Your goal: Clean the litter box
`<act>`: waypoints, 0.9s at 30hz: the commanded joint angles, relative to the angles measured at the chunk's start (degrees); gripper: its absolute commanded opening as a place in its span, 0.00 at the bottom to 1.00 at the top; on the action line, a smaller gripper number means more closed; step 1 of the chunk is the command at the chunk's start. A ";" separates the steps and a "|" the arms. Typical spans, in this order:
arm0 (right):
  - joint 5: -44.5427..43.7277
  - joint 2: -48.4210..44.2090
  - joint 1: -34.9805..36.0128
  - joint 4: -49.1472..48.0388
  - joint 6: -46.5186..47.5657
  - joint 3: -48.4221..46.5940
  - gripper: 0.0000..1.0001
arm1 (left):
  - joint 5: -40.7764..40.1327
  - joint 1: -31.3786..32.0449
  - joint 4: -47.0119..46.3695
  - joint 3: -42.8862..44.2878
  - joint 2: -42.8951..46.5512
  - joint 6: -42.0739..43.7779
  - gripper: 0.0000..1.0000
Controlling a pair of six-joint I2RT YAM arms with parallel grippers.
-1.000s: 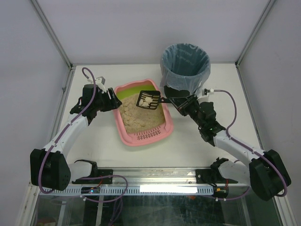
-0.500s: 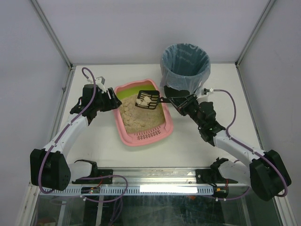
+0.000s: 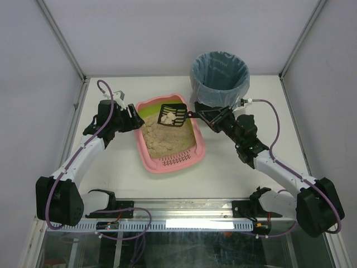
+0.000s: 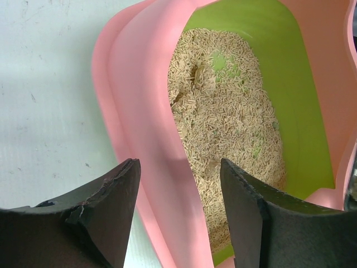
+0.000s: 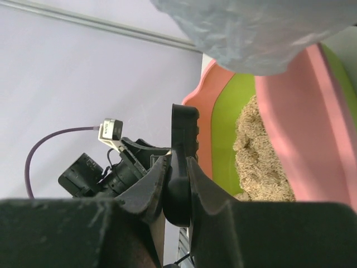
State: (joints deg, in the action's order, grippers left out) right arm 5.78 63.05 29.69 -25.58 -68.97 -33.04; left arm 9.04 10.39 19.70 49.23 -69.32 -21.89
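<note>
The pink litter box point(image 3: 146, 156) with a lime-green inner wall and beige litter point(image 3: 167, 139) sits mid-table. My right gripper point(image 3: 207, 116) is shut on the handle of the small black slotted scoop point(image 3: 172, 115), held above the box's far end with pale clumps in it. In the right wrist view my gripper point(image 5: 177, 173) clamps the scoop handle point(image 5: 184, 131), with the litter box point(image 5: 290, 117) behind it. My left gripper point(image 3: 135, 121) is open. In the left wrist view its jaws point(image 4: 179, 190) straddle the box's left rim point(image 4: 142, 134) without closing on it.
A round black bin lined with a blue bag point(image 3: 219, 84) stands at the back right, just behind my right gripper; the bag point(image 5: 256, 28) fills the top of the right wrist view. Enclosure walls and frame rails border the white table point(image 3: 111, 167).
My right gripper has lifted the scoop with its clumps and shifted it slightly left and toward the far end of the box. The left arm has not moved.
</note>
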 commanded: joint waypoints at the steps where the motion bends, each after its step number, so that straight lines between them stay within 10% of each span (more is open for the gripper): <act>1: 1.96 -0.80 0.17 0.58 0.06 -7.41 0.00 | 0.18 -0.51 -1.86 2.19 0.33 -0.39 0.61; 16: 0.40 -0.37 -11.04 17.21 1.71 -33.80 0.00 | -0.86 -0.55 -1.86 1.45 2.26 -0.24 0.61; 27: 6.58 1.26 -25.51 13.47 11.01 -34.55 0.02 | -1.02 -0.52 0.31 4.93 2.77 -0.04 0.63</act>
State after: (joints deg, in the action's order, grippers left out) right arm 8.21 64.03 8.01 -8.23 -62.65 -66.32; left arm 8.86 10.39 20.71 49.95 -68.88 -21.93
